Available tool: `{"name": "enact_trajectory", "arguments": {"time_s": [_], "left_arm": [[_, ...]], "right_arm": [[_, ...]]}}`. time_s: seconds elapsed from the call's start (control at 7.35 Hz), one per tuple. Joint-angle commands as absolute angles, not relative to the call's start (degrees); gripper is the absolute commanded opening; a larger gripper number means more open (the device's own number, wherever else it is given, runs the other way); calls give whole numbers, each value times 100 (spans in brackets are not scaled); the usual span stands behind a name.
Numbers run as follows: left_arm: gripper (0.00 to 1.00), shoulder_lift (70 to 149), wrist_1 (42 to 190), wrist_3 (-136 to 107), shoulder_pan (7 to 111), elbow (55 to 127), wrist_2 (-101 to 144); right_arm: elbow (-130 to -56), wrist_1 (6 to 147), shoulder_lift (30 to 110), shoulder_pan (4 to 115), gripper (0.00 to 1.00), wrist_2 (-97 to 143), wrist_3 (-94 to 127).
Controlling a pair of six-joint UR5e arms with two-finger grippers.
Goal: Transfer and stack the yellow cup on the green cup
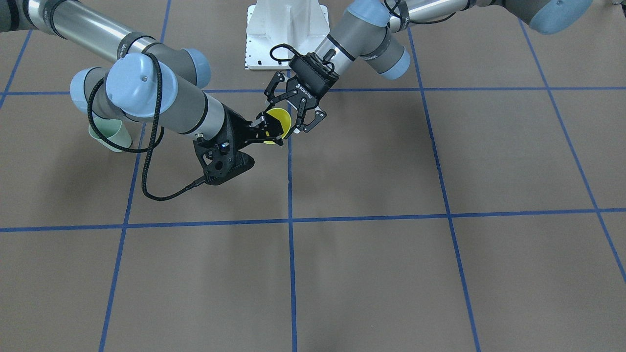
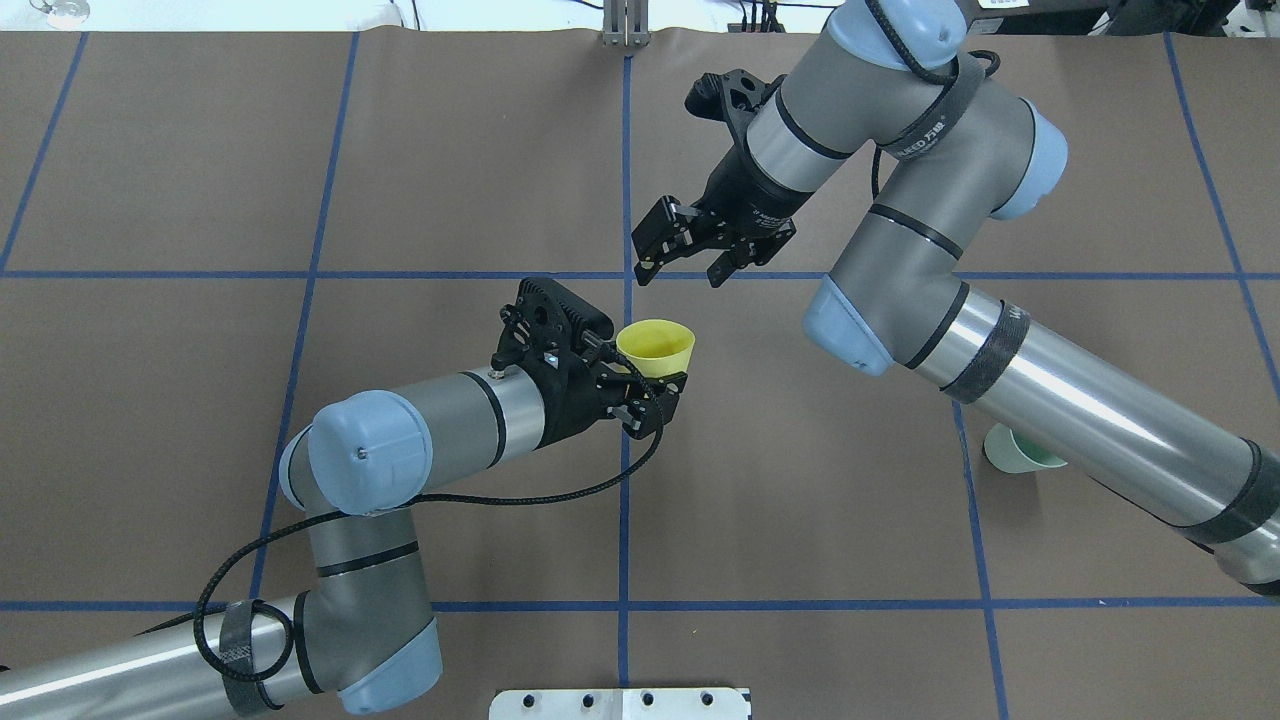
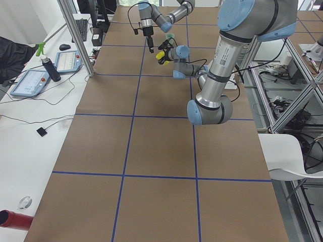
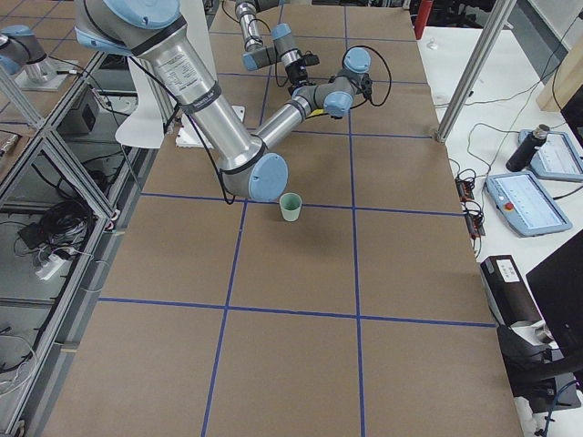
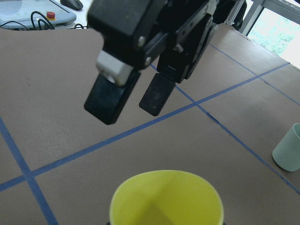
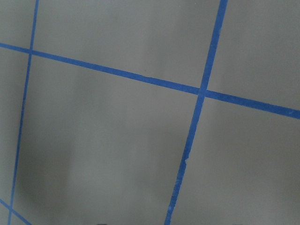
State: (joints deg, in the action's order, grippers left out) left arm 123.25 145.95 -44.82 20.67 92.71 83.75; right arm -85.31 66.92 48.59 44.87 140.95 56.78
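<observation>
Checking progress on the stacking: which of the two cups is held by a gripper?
The yellow cup: the left gripper is shut on its lower part. The green cup stands free on the table, with no gripper on it.

A robotics lab: the brown table [image 3: 161, 151] under the right gripper [image 3: 150, 49] is gridded with blue tape [image 3: 151, 115], aluminium framing [image 3: 75, 35] stands off to its side, and beyond that a white bench [image 3: 25, 131] carries teach pendants [image 3: 31, 82] (two of them) and a keyboard [image 3: 82, 29].

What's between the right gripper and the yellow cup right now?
Nothing. In the left wrist view the open right gripper hangs clear of the yellow cup, with only table showing through the gap.
</observation>
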Motion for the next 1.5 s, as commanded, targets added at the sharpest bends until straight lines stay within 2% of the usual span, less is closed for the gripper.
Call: {"name": "enact_trajectory", "arguments": {"time_s": [0.0,0.95,1.36], "left_arm": [[0,12322,14607,-4474,2074,9272,8437],[0,12357,14651,-4474,2074,9246,8446],[0,12357,14669,-4474,2083,9246,8446]], "right_arm": [[-8447,6723,4869,4430,87,14290,5678],[-8490,7172,4965,4368,86,14687,5678],[-8499,7172,5018,4298,78,14678,5687]]}}
